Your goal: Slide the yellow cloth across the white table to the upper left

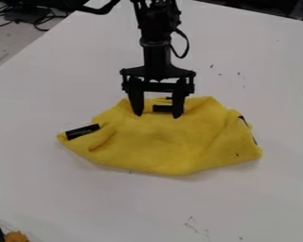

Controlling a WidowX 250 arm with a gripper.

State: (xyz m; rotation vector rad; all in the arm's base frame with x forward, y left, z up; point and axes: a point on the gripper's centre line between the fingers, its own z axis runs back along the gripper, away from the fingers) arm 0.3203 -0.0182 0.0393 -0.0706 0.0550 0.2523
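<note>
The black gripper (158,115) hangs down at the upper middle of the camera view, over the back edge of a yellow cloth (166,142). Its two fingers stand apart, with part of the cloth's back edge and a black strip seen between them. Whether the fingertips touch the cloth I cannot tell. The cloth lies crumpled and partly folded on the white table (65,198). A black strip (83,132) marks its left corner, and small dark marks show along its right edge.
Black cables (43,20) lie beyond the table at the top left. An orange and black object (16,236) is at the bottom left corner. Small dark marks dot the tabletop. The table's right edge shows at the lower right.
</note>
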